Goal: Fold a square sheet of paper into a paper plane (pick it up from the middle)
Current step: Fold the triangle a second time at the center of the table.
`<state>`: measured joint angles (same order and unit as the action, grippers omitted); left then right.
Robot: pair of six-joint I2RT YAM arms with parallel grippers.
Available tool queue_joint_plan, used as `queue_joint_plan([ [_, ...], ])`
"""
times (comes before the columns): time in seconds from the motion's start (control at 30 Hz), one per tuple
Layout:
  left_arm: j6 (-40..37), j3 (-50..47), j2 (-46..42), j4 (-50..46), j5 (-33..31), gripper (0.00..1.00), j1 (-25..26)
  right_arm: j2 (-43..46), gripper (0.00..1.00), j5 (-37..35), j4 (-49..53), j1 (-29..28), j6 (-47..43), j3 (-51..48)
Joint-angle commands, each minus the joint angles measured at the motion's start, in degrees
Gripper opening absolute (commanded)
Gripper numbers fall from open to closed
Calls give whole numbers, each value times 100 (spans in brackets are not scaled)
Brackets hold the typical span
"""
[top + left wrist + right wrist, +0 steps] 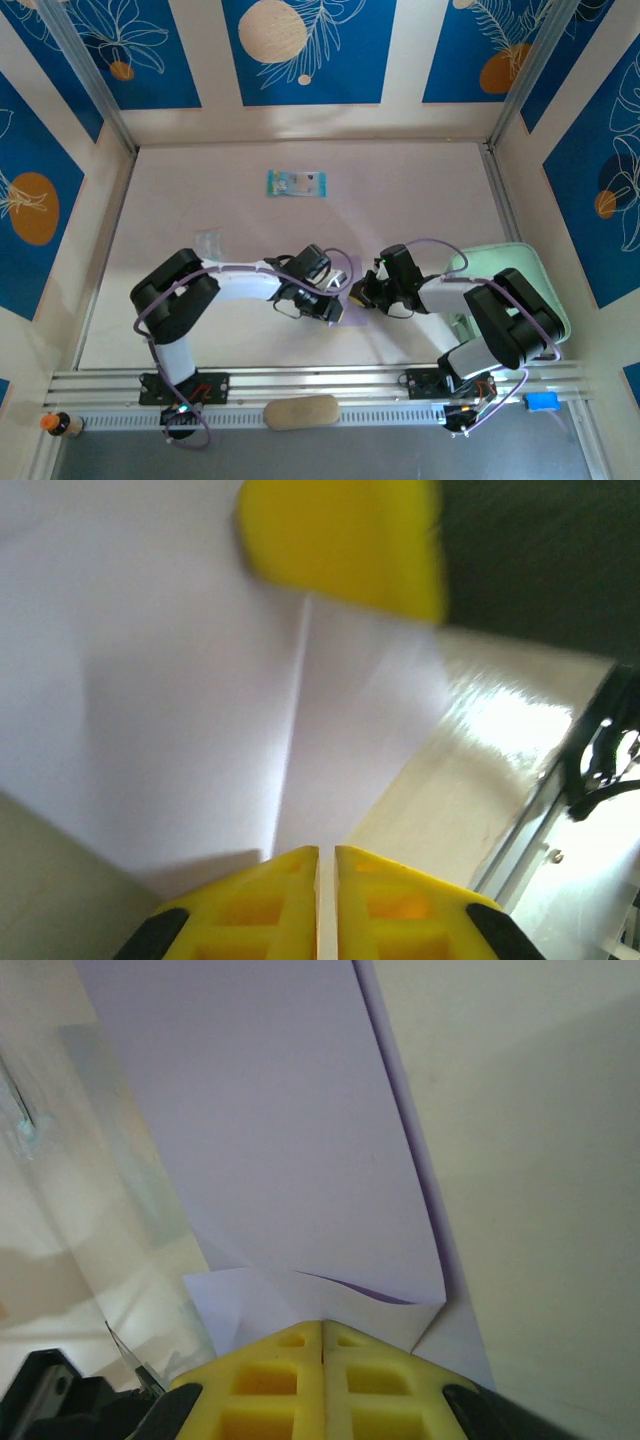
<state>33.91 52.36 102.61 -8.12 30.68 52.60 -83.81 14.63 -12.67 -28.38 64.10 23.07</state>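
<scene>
Square sheet of paper [290, 1140], pale lilac and partly folded, sits between my claws at the near middle of the table [420, 200]. My left gripper [326, 865] is closing toward its crease; my right gripper [322, 1335] is clamped on a folded edge. Print on the blue-green packet [296, 183] farther back is too small to read.

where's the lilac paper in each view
Top external: the paper is a small lilac patch just below the picture's centre.
Left wrist: the paper covers the left and centre, with a crease running down its middle.
Right wrist: the paper covers the upper centre, with a folded corner low down.
Shared landmark: the cream table lies beside the paper, at lower right and at right.
</scene>
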Motion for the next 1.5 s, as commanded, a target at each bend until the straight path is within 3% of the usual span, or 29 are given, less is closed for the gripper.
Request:
queue_joint_plan([
  [0.0,-186,-261,51,-276,-110,11,42,-100,0,-312,617,56,15,-198],
  [0.47,-83,-775,-528,-347,-272,9,58,-119,0,-288,592,70,6,-189],
  [0.7,-5,-374,-1066,-54,-276,8,42,-65,0,-282,609,70,24,-189],
  [1.07,-226,661,176,-441,-485,7,-48,-6,0,-274,613,70,20,-215],
  [1.47,-143,-227,385,-75,-666,6,-40,458,3,-204,623,44,-183,-112],
])
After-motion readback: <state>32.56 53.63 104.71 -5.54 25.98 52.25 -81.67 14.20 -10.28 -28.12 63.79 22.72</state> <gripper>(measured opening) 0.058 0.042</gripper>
